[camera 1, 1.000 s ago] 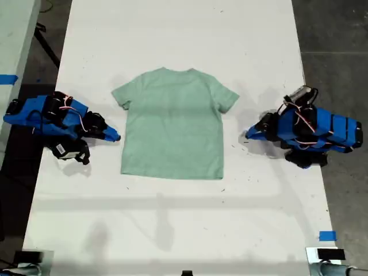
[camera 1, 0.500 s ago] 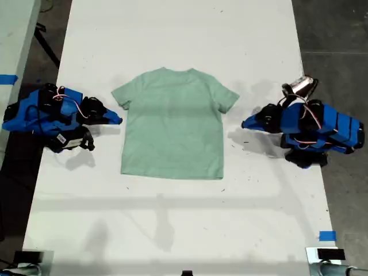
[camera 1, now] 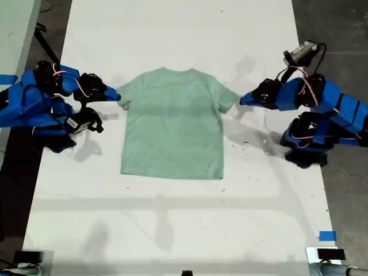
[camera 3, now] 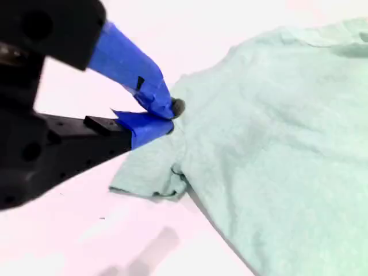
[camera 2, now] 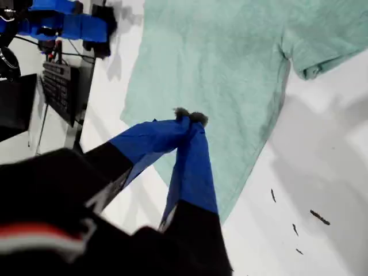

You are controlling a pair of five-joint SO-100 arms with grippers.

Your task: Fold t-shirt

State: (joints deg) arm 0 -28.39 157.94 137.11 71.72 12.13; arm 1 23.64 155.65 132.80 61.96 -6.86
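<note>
The pale mint-green t-shirt (camera 1: pixel 172 126) lies flat and spread on the white table (camera 1: pixel 172 230), collar toward the far end. In the exterior view my first gripper (camera 1: pixel 242 100) comes in from the right, its tips shut at the edge of that side's sleeve. The first wrist view shows the same gripper (camera 2: pixel 190 118) with blue jaws pressed together above the t-shirt (camera 2: pixel 230 69), holding nothing. My second gripper (camera 1: pixel 117 95) reaches in from the exterior view's left to the other sleeve. Its jaws (camera 3: pixel 169 112) are shut just over the sleeve and shoulder of the t-shirt (camera 3: pixel 276 132).
Small dark specks (camera 1: pixel 244 141) dot the table beside the shirt. A strip of blue tape (camera 1: pixel 326 236) sits near the exterior view's lower right corner. Dark floor borders both long table edges. A keyboard (camera 2: pixel 57 86) shows past the second arm (camera 2: pixel 63 26).
Both arms rose and swung from beside the shirt's middle toward its far end, their shut tips now at the sleeves. The shirt has not moved.
</note>
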